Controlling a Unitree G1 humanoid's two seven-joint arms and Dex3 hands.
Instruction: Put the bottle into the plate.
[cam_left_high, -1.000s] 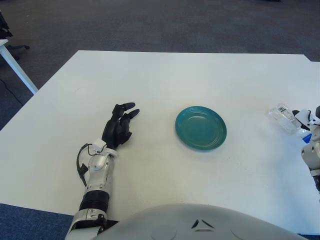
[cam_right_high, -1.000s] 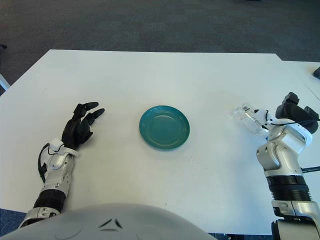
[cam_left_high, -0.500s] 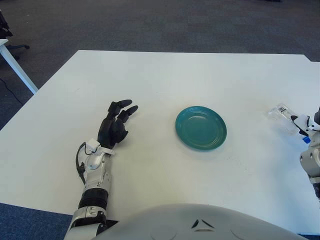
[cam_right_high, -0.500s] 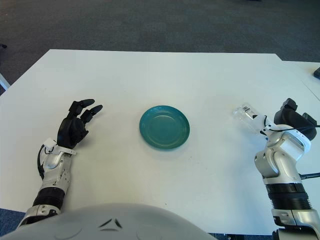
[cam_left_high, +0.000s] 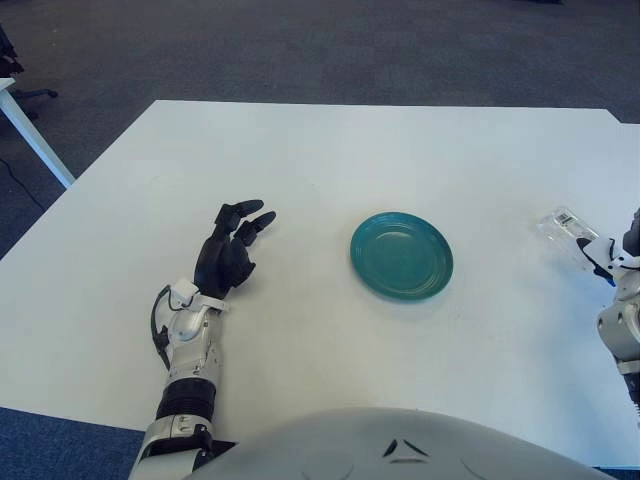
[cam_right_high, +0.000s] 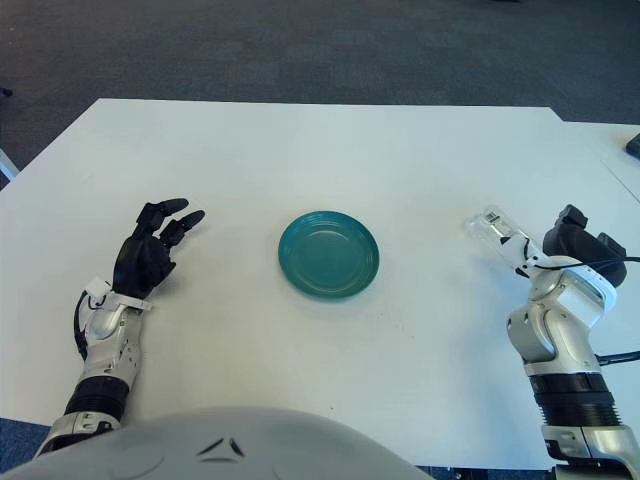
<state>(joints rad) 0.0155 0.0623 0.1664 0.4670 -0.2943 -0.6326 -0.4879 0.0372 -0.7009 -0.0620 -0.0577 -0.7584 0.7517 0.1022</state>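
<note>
A clear plastic bottle (cam_right_high: 494, 228) lies on its side on the white table (cam_right_high: 330, 150), at the right. A teal plate (cam_right_high: 328, 253) sits empty in the middle of the table. My right hand (cam_right_high: 580, 238) is just to the right of the bottle, at the table's right edge, and the bottle does not look lifted. My left hand (cam_left_high: 232, 250) hovers above the table left of the plate, fingers spread and holding nothing.
Dark carpet surrounds the table. Another white table's leg (cam_left_high: 30, 125) stands at the far left, and a second table edge (cam_right_high: 620, 130) is at the far right.
My right hand has drawn back toward my body, away from the bottle's far end. The bottle has stayed in place. My left hand shifted slightly left and back.
</note>
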